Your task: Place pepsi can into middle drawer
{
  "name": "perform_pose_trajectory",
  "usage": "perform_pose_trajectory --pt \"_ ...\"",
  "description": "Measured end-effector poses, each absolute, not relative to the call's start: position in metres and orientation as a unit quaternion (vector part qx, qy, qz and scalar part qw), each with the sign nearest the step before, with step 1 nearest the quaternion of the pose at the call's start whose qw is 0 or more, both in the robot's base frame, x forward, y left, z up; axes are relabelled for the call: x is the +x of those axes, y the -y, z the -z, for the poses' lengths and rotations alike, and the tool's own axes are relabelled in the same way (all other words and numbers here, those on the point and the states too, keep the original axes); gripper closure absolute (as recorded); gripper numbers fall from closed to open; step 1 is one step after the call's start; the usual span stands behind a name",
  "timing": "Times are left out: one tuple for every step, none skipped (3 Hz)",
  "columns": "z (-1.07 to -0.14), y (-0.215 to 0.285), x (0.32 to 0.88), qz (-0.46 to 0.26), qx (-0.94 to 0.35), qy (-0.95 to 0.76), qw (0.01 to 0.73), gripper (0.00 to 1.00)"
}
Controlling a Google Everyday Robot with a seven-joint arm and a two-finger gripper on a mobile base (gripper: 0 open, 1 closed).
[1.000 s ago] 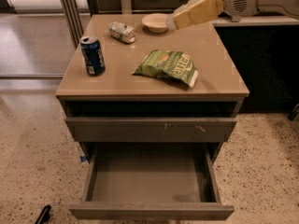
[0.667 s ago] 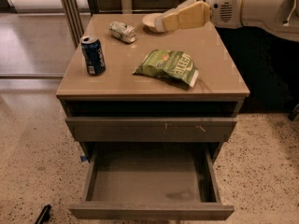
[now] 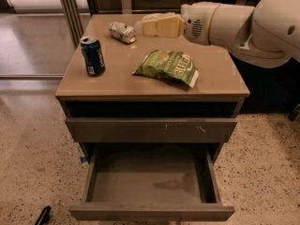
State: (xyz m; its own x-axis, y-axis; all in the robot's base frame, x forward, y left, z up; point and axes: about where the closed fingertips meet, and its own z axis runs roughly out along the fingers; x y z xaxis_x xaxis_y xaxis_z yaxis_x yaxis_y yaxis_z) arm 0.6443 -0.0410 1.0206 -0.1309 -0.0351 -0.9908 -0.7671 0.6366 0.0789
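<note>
Reaching arm: the white arm (image 3: 243,25) comes in from the right edge and lies across the back of the worktop (image 3: 117,84), roughly level with it.
End effector: the pale yellow end effector (image 3: 149,26) sits over the back of the worktop, pointing left, just right of the crushed can (image 3: 122,32).
End effector state: cannot tell whether it is spread or pressed together. Nothing can be seen held in it.
Pepsi can: the dark blue pepsi can (image 3: 92,55) stands upright on the left side of the worktop, near the left edge. It is apart from everything else and well clear of the end effector.
Crushed can: silver, lying on its side at the back of the worktop, behind and to the right of the pepsi can.
Chip bag: the green chip bag (image 3: 168,67) lies flat near the middle of the worktop, between the pepsi can and the right edge.
Middle drawer: the middle drawer (image 3: 140,175) is pulled out toward the camera, below the worktop. Its grey base is bare, with one darker smudge right of centre.
Upper drawer face: the upper drawer face (image 3: 117,129) is closed and has small pale scratches right of centre. A dark gap sits between it and the worktop.
Floor: the speckled floor (image 3: 265,172) surrounds the cabinet.
</note>
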Motion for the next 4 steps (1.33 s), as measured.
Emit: perform_pose_trajectory --pt "-1.006 0.023 0.665 -0.327 -0.312 -0.68 0.578 0.0" --pt "-0.994 0.002 0.682 -0.347 -0.368 -0.67 0.543 0.0" --pt "-0.983 -0.013 0.689 -0.363 -0.422 -0.661 0.504 0.0" --pt "-0.972 -0.026 0.691 -0.378 -0.456 -0.654 0.471 0.0"
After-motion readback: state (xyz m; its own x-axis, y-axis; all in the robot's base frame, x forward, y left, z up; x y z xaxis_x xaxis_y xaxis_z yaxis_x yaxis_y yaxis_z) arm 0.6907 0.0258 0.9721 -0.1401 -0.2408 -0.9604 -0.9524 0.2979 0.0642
